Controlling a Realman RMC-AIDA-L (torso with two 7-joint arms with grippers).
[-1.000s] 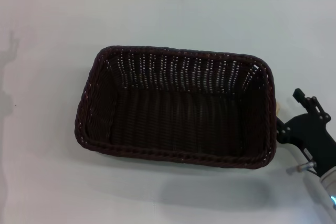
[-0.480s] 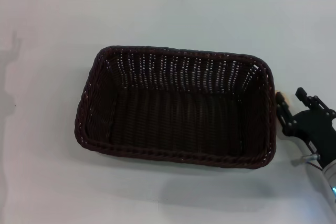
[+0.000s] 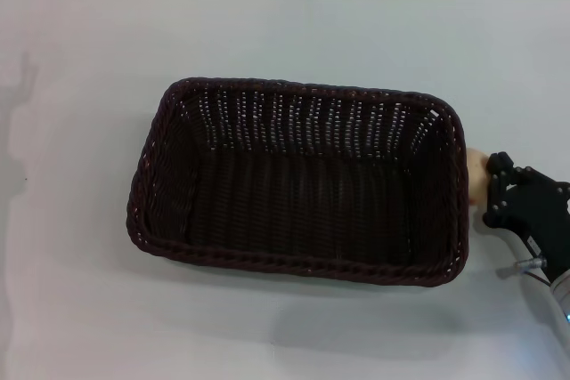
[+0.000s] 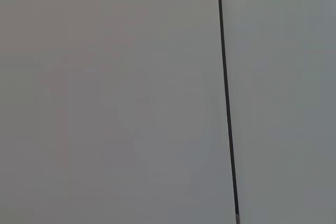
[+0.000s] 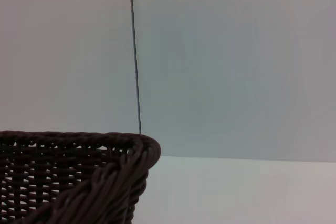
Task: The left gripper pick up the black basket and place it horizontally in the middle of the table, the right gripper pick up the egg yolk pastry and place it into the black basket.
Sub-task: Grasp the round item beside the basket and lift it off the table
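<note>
Egg yolk pastry [image 3: 476, 177] shows now, gripped by the fingers of the right gripper [image 3: 490, 191] at 3 o'clock, just beside the black basket [image 3: 298, 180] (lying mid-worktop [image 3: 80, 60], unmoved). Left gripper is unseen.

White table [image 3: 80, 309] on my feed
I see the black basket [image 3: 298, 180] resting lengthwise at its middle

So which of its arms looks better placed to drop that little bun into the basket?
The right. The right gripper sits beside the black basket with the egg yolk pastry at its fingertips; the left gripper is out of view.
</note>
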